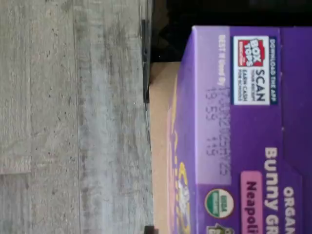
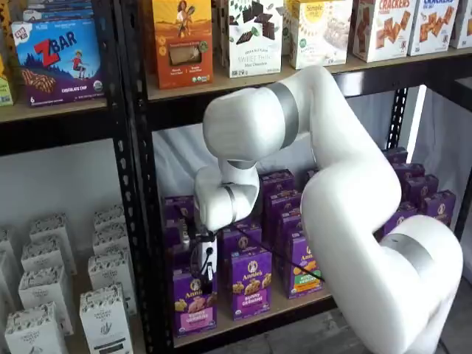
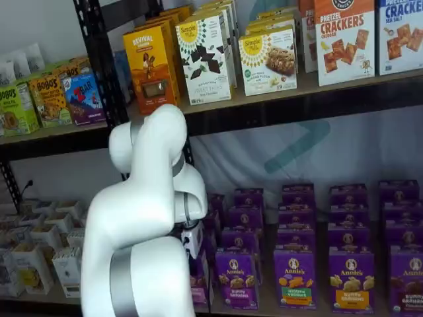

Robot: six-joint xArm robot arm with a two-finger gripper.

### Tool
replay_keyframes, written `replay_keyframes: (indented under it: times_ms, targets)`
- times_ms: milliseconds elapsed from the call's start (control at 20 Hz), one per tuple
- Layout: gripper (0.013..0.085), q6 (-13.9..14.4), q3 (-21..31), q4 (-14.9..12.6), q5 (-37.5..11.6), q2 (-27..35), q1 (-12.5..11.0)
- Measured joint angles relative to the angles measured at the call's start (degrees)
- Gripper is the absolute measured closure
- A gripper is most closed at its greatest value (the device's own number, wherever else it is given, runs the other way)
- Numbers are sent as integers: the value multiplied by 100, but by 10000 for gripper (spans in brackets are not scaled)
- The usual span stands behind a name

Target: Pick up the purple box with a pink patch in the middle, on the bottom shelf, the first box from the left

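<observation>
Shelving of black perforated steel fills both shelf views, and the bottom shelf (image 2: 251, 316) is a tan wooden board with a black front rail. The purple box (image 2: 193, 301) is stood at the front of that board, at the end nearest the black post (image 2: 140, 221), with more purple boxes (image 2: 249, 284) lined up beside and behind it. The gripper (image 2: 202, 259) is hung right over the top of that box (white body seen, fingers mostly hidden against the box), so whether the jaws are clenched or released can't be told. In the wrist view the purple box (image 1: 243, 131) is seen close up, pink patch showing, with the tan board edge (image 1: 160, 146) and a grey wood-grain floor (image 1: 73, 117) past it. White cartons (image 2: 103, 310) are stacked on the other side of the post. A pale sheet (image 3: 297, 152) is hung behind the shelf.
</observation>
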Motion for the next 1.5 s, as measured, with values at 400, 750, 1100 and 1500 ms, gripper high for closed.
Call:
replay_keyframes:
  times_ms: [400,750,1100,1500]
  targets:
    - [450,0,62,13,8,-62,11]
    - [490,22,117,-2,-19,-105,21]
    - [610,27,126,3,34,-132,30]
    - [650,43,178,8,30,-170,52]
